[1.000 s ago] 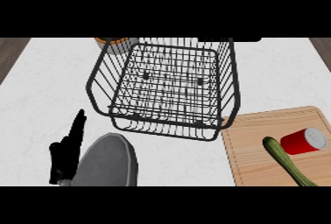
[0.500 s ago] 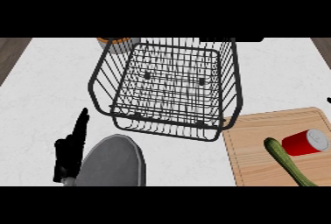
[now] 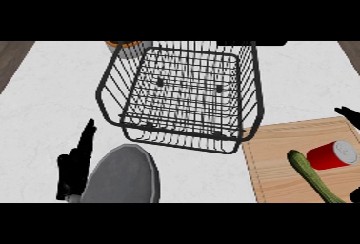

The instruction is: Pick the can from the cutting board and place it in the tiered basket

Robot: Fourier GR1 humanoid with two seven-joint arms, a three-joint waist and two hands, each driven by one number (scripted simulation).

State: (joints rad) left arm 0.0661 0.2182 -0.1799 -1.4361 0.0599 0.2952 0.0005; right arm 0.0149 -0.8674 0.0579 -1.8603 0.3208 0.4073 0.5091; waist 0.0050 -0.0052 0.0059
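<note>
A red can with a silver top lies on its side on the wooden cutting board at the lower right. The black wire tiered basket stands in the middle of the white counter with nothing in it. My left hand rests open at the lower left, fingers up, beside its grey forearm. Only dark tips of my right hand show at the right edge, above the board's far corner, with another tip near the lower right corner. They are spread wide apart and touch nothing.
A green cucumber lies on the board right next to the can, on its near left side. An orange and grey object stands behind the basket's far left corner. Dark wood floor shows past the counter's far corners.
The tips of my right hand have come further into view at the right edge. The left hand, can and basket stay where they were.
</note>
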